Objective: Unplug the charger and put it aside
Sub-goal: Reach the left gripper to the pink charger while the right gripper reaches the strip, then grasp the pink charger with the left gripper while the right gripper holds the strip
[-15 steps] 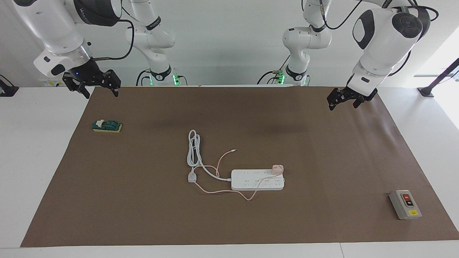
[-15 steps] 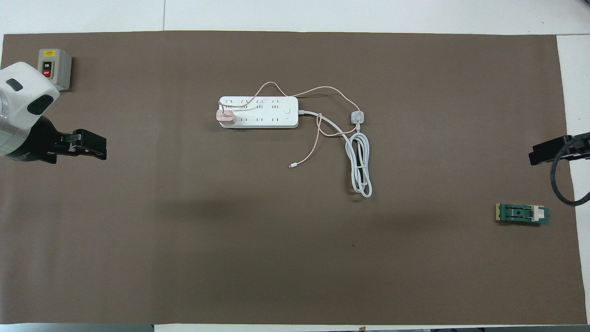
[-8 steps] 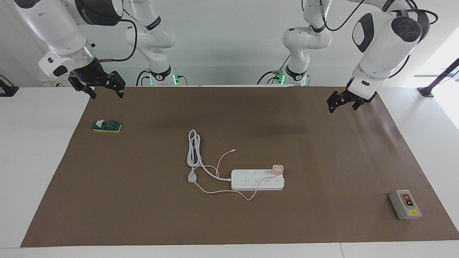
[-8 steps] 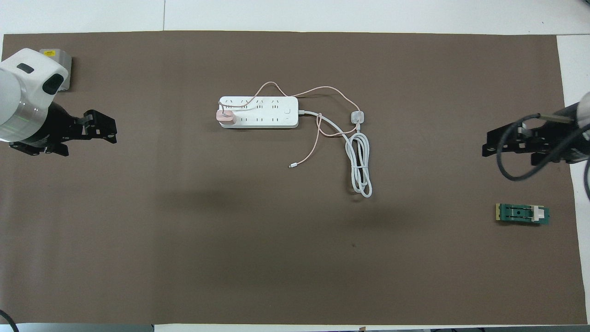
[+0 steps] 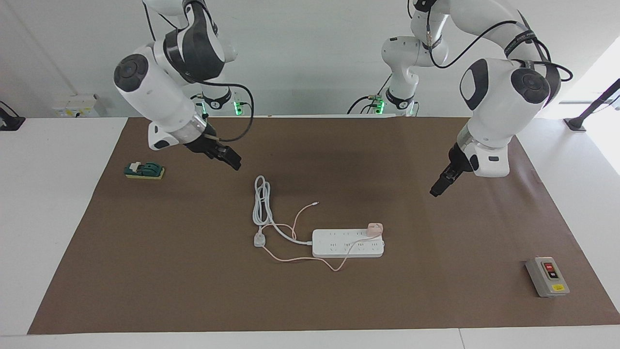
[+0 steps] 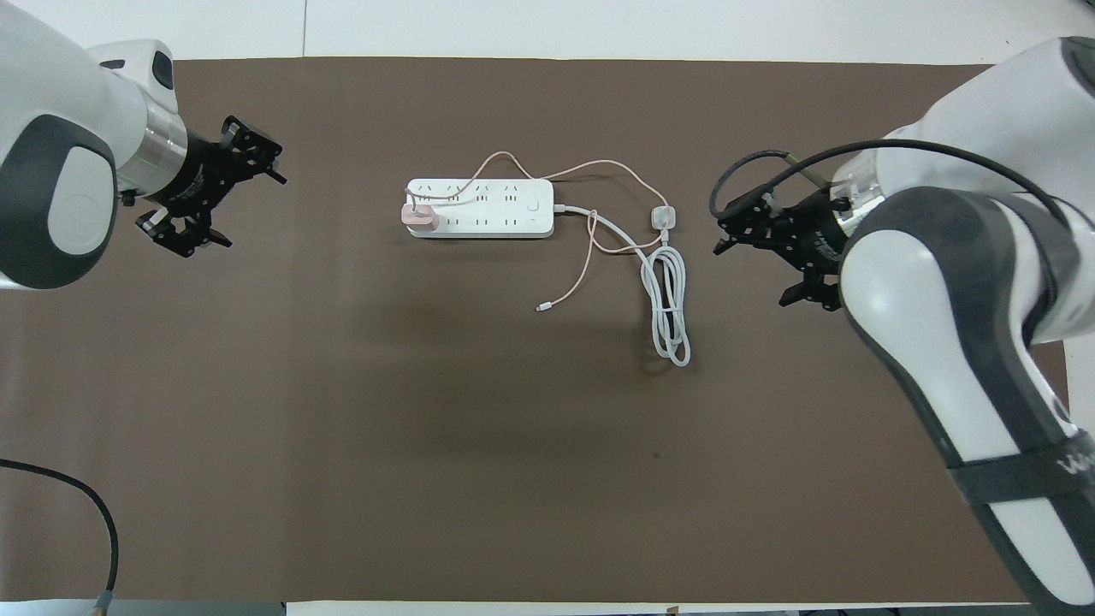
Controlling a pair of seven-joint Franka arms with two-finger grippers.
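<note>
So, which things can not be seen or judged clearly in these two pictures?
- Grey switch box: in the overhead view the left arm covers it.
- Green switch block: in the overhead view the right arm covers it.
- Charger: its prongs are hidden inside the power strip.
- Left gripper: in the facing view its opening is seen end-on.

Probably a robotics lab, two white arms (image 5: 160,102) at a brown-matted table (image 5: 436,291), bare white walls

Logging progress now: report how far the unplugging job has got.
Nothing is done: the charger sits plugged into the power strip. Nothing is in hand; the left gripper and right gripper hang empty over the mat. Left: grasp, unplug, set aside.
</note>
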